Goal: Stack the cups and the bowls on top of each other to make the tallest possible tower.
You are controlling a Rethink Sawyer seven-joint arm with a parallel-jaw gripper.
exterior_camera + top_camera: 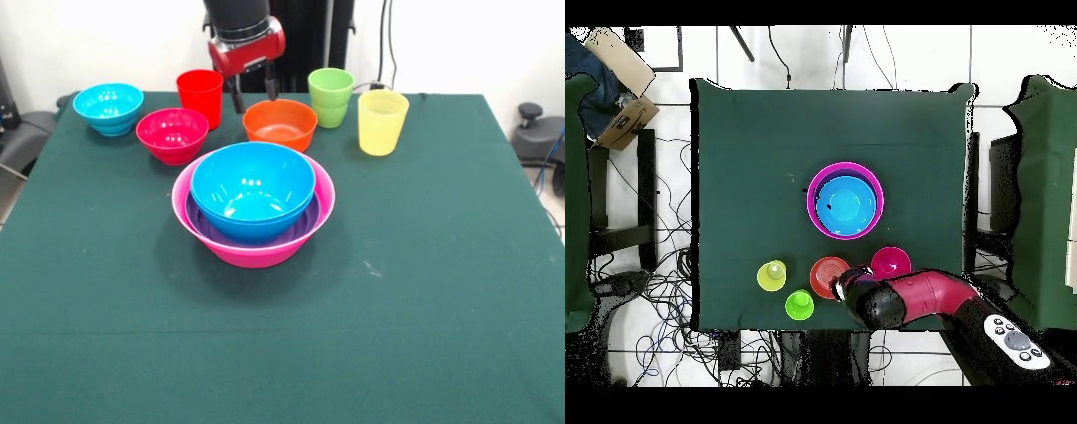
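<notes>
Orange bowl (280, 124) sits at twelve o'clock from the tower (253, 205), likely the next piece; the gripper (252, 95) hangs above its far rim, fingers parted, empty.

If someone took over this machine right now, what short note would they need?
Tool: open, empty, hanging over the far rim of the small glossy orange plastic bowl.
Done: tower of blue bowl in purple bowl in big pink bowl.
Left, all loose on the green table: orange, magenta-red and cyan bowls; red, green and yellow cups.
</notes>
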